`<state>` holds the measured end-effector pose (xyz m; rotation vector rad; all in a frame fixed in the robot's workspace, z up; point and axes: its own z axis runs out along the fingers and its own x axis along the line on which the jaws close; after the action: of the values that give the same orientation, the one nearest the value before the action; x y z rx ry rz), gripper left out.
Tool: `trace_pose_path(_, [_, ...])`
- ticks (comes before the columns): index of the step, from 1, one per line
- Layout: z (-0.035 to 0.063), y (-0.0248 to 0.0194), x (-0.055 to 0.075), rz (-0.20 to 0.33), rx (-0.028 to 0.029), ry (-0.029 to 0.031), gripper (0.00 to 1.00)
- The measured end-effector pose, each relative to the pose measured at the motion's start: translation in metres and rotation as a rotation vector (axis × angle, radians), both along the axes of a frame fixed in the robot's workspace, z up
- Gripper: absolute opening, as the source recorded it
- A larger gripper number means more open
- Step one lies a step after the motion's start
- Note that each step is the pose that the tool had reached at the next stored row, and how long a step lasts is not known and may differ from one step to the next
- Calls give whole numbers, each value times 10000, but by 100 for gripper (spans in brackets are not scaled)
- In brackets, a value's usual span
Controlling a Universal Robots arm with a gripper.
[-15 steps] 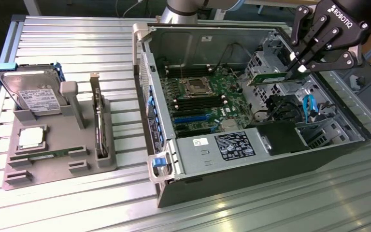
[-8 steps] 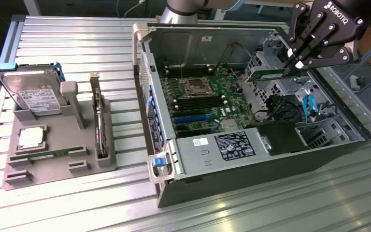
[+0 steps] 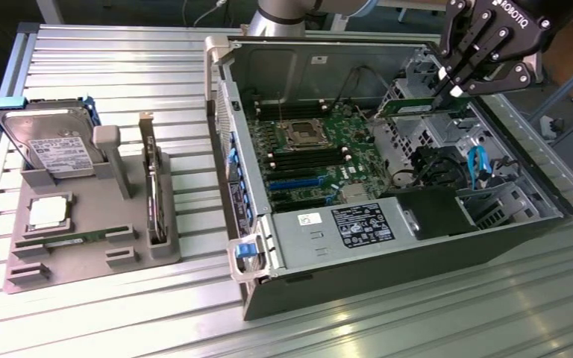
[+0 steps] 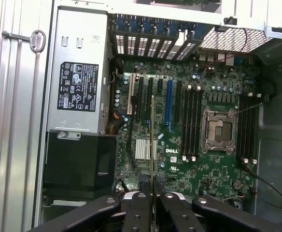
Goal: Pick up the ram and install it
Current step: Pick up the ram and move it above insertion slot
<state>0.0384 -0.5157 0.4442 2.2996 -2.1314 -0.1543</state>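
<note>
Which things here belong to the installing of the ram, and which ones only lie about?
Belong to the job: ram, held in the shut fingers over the open computer case; motherboard inside it.
Lying about: hard drive, processor chip, second ram stick, all on the grey holder.

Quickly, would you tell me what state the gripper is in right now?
Gripper: closed on the ram, over the open computer case.

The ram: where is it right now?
The ram sits clamped in the gripper at the exterior view's upper right, held above the open computer case; the wrist view shows it edge-on over the motherboard.
</note>
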Motion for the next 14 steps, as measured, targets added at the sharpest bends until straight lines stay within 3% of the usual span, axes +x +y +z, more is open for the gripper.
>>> trace_pose_path(8, [0,218,10,0,0,0,13])
trace_pose_path(14, [0,332,17,0,0,0,13])
